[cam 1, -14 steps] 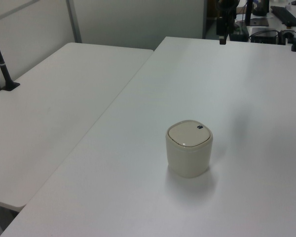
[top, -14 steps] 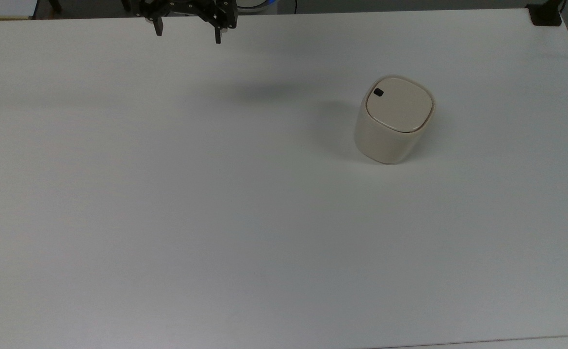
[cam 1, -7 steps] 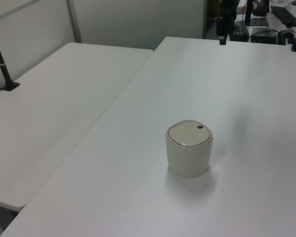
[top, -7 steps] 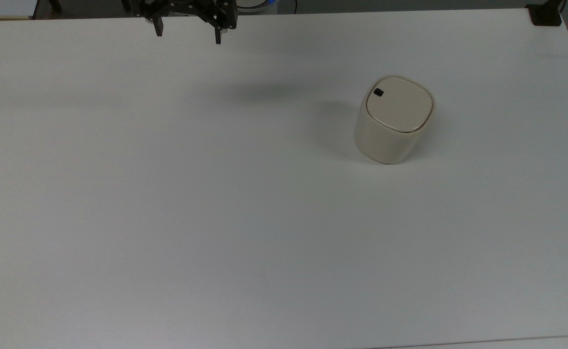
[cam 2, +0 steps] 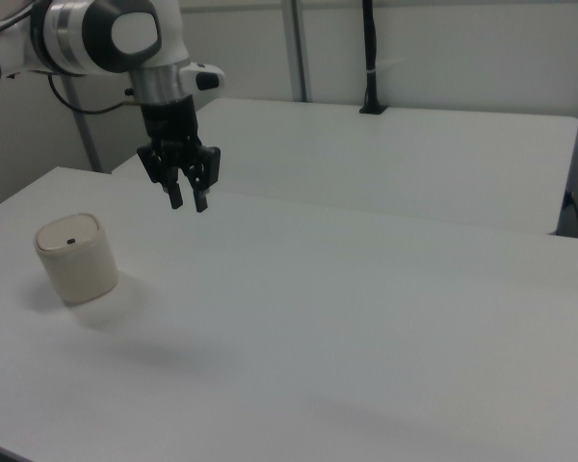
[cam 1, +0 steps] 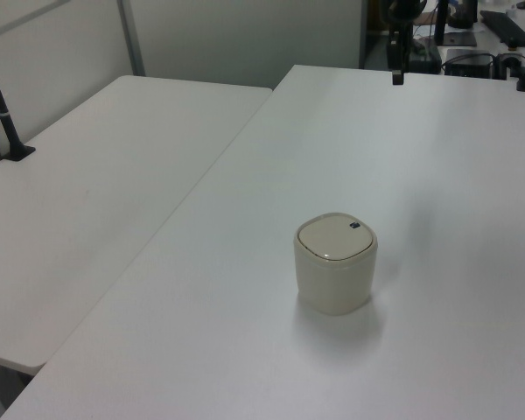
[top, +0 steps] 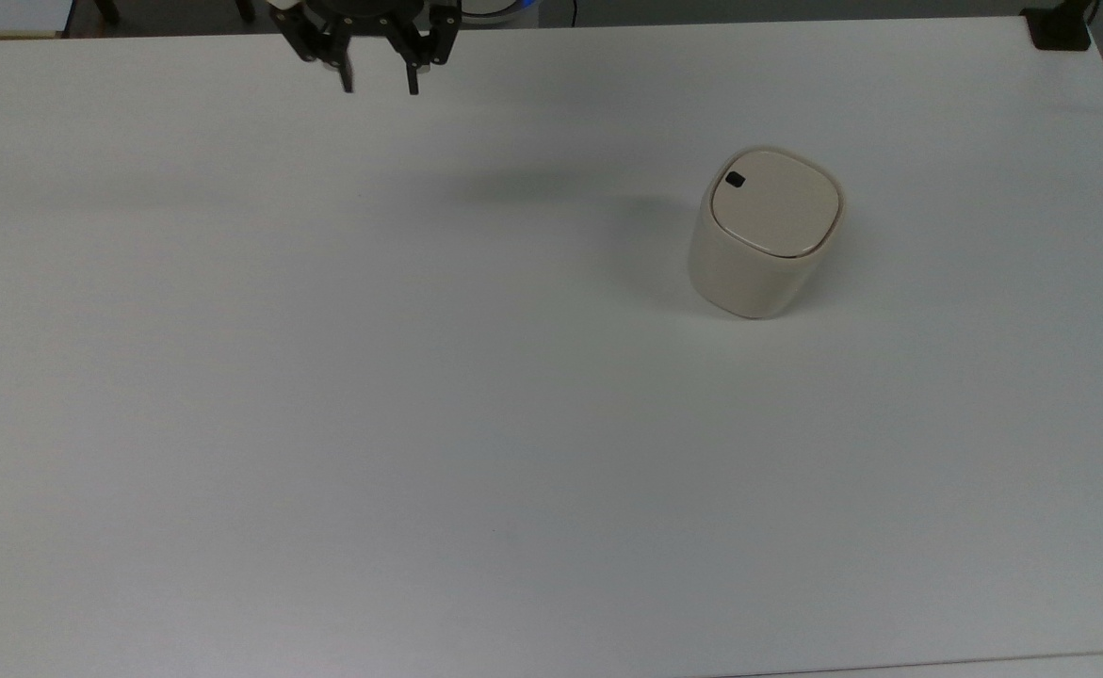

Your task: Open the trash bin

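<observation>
Top view, item 1: gripper (top: 379,87), at the table's (top: 325,424) far edge, raised above the surface in the right view. Fingers parted by a narrow gap, holding nothing.

Item 2: bin (top: 764,235), cream, upright on the table, right of centre in the top view. Lid (top: 775,201) flat and shut; black button (top: 736,179) at the lid's far-left corner in the top view.

Relation: bin well apart from the gripper, nearer and to the top view's right; in the right view the bin (cam 2: 75,258) sits left of and below the gripper (cam 2: 186,201). No contact.

Risks, as judgement:
- Bin looks light and stands free; a sideways nudge on approach could slide or tip it.
- Button is small; a press off-centre would land on the lid and leave it shut.
- Parted fingers could straddle the button and miss it.
</observation>
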Tool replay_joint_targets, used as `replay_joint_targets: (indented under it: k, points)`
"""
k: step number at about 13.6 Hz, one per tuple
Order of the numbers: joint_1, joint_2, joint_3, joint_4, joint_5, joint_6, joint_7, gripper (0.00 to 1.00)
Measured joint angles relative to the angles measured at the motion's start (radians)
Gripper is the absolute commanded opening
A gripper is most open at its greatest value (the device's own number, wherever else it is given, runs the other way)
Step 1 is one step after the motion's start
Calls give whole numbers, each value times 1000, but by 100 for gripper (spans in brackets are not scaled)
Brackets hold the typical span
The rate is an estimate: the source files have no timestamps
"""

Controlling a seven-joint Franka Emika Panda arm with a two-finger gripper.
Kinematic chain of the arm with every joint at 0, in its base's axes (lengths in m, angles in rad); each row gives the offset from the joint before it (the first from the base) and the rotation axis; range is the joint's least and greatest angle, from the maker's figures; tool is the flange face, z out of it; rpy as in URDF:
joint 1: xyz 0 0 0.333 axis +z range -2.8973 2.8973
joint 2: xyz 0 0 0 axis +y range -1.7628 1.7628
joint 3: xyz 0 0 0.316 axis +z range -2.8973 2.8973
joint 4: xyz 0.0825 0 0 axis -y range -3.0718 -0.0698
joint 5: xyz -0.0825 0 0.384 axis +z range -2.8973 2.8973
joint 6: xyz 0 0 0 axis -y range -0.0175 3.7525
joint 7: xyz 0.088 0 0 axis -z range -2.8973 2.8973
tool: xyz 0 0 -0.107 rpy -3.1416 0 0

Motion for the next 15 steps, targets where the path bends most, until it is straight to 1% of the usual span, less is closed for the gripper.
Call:
replay_joint_targets:
  k: [2, 4, 6, 10, 12, 15]
  points:
    - [18, 7, 2, -1, 38, 8, -63, 0]
    - [64, 17, 4, -3, 54, 38, -109, 0]
    - [134, 41, 8, -5, 59, 87, -139, 0]
    - [295, 127, 17, -4, 61, 203, -164, 0]
    - [359, 156, 25, -2, 61, 231, -167, 0]
    - [433, 170, 37, -1, 61, 233, -167, 0]
